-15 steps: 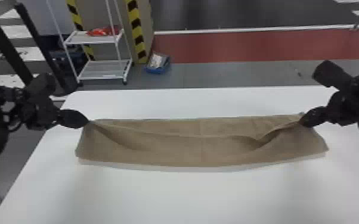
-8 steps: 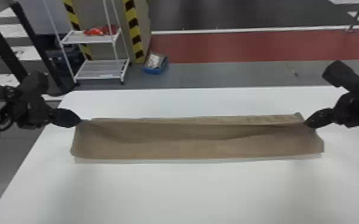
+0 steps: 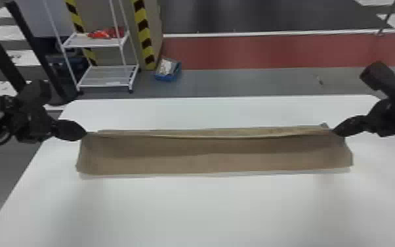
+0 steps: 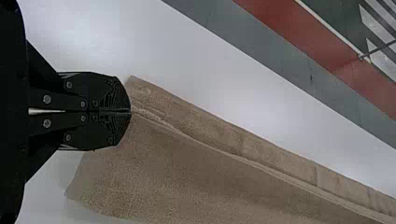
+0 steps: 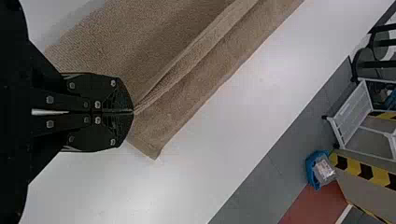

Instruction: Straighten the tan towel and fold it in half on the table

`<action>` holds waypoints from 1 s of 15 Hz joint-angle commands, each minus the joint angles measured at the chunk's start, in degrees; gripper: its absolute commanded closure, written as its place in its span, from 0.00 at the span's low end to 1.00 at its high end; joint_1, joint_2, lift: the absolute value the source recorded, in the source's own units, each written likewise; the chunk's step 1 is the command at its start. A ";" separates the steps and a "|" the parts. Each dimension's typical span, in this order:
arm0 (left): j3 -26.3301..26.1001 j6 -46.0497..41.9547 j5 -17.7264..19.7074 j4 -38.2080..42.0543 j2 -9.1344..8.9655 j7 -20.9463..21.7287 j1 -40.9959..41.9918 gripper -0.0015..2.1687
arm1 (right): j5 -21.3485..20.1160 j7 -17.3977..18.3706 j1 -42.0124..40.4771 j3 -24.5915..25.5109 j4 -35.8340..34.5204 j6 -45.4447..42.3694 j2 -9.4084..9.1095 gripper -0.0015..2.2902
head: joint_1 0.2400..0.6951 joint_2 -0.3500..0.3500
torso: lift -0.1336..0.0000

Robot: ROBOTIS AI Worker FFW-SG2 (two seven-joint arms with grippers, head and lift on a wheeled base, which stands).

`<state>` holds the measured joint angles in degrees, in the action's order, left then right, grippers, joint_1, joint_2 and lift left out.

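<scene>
Tan towel (image 3: 206,161): pulled straighter than in the earliest frame; the sag along its raised edge (image 3: 213,137) has gone, and the near border runs more evenly.
Left end effector (image 4: 130,111): a little farther toward 9 o'clock than in that frame, its fingers closed together on the towel by its far left corner.
Right end effector (image 5: 133,112): fingers pressed together on the same raised edge, by the far right corner.
Towel on the desk (image 3: 206,210): across the middle, long axis from 9 to 3 o'clock as the head view shows it, with 12 o'clock away from the robot. A narrow strip of cloth lies on the 12 o'clock side of the raised edge, the broad part on the 6 o'clock side.
Reach: from the left end effector the cloth stretches toward 3 to 4 o'clock, from the right one toward 8 to 9; each arm has its own end and neither is nearer.
Fold: probably nearly made; the coming move seems to call for both arms going slightly toward 12 o'clock together, laying the raised edge over the far border.
Risk: uneven travel could skew the halves or wrinkle the top layer.
</scene>
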<state>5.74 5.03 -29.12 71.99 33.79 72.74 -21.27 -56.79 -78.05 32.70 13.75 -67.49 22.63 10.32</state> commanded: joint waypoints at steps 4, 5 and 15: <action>-0.11 0.03 -0.68 -0.18 -0.48 -0.85 -0.26 0.76 | -1.92 -0.28 0.61 -0.12 1.31 -0.34 -0.13 0.53 | 1.00 0.61 | 0.08; -0.11 0.03 -0.94 -0.18 -0.74 -0.94 -0.44 0.76 | -2.19 -0.28 0.61 -0.21 1.66 -0.52 -0.13 0.53 | 1.00 0.61 | 0.08; -1.08 0.03 -2.08 -2.38 -2.15 -4.63 -1.76 0.76 | -2.63 9.67 0.17 -0.21 2.27 1.59 -1.36 0.51 | 1.00 0.59 | 0.08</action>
<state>4.72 5.06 -31.19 69.82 31.84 68.46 -22.98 -59.57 -68.69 32.83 13.46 -65.21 23.61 9.01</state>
